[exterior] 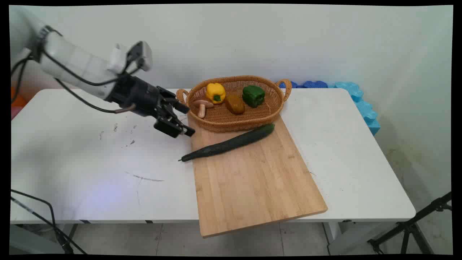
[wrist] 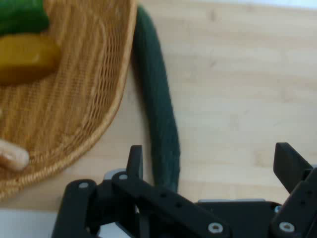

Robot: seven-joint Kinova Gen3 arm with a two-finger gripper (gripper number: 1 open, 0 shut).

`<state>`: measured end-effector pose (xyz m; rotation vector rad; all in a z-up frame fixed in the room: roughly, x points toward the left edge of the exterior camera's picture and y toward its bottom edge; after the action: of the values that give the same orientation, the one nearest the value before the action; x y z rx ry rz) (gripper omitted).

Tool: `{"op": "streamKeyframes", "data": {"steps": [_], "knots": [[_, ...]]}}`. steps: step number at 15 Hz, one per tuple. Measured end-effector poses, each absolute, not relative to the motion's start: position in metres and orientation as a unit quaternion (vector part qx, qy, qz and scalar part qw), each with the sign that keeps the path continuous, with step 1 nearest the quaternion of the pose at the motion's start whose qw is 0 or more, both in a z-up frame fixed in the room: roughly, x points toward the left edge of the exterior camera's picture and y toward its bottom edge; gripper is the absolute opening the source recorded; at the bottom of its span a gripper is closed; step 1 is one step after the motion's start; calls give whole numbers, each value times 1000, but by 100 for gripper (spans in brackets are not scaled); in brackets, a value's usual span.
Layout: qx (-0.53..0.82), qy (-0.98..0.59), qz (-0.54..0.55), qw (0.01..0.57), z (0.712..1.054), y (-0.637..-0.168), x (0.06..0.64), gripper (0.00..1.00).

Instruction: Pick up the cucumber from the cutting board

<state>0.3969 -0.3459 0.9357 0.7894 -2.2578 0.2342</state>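
The gripper is held wide apart, empty, beside the basket, nearest the cucumber on the board.

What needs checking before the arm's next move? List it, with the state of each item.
1. Gripper open: ok, jaws spread wide in the hand view.
2. Gripper empty: ok, nothing between the jaws.
3. Cucumber free: ok, it lies on the cutting board, thin end past the board's left edge.
4. Cucumber apart from the basket: cannot tell, they lie very close.
5. Basket contents settled: ok, yellow pepper, green pepper, mushroom and a brown item inside.
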Motion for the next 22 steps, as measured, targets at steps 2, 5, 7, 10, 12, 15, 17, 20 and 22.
{"op": "streamKeyframes", "data": {"steps": [2,5,7,10,12,15,17,20,22], "knots": [[318,-880,85,343,927,-355,391,100],[337,-883,73,319,909,-367,379,100],[347,-884,66,307,898,-375,370,100],[364,-885,52,287,876,-388,353,100],[372,-885,46,276,862,-397,344,100],[376,-886,42,268,847,-410,332,100],[374,-887,42,266,840,-417,325,100],[370,-889,42,265,832,-425,316,100],[368,-891,43,262,827,-429,311,100]]}}
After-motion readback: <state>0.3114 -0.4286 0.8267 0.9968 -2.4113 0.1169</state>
